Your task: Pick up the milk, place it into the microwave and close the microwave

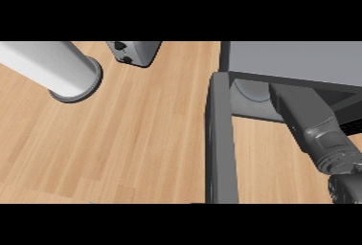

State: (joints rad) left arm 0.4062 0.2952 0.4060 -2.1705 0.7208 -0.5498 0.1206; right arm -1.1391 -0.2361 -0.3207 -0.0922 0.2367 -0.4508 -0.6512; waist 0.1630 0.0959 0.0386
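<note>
**Counter inventory: microwave open, right forearm inside**

While the microwave door (pixel 220 143) stands swung open, running as a dark grey bar from mid-frame down to the lower edge, the following items are on view.

1. Microwave (pixel 297 60): grey body, upper right of the frame. Its cavity opens just below the top panel, and a pale round turntable (pixel 249 91) shows inside at the left of the opening.
2. Right forearm (pixel 311 119): grey, enters from the lower right corner and reaches up-left into the cavity. The right hand is hidden within the microwave; whether its fingers are spread, pressed together or pinching anything cannot be told.
3. Milk: not visible anywhere in the frame, and its place cannot be told.
4. Wooden counter (pixel 127 143): light planks, filling the left and centre.
5. White cylinder (pixel 53 67): upper left, standing on a grey ring base on the counter.
6. Small grey appliance (pixel 134 51): top centre, cut by the frame edge, with dark knobs on its face, well apart from the microwave door.
</note>
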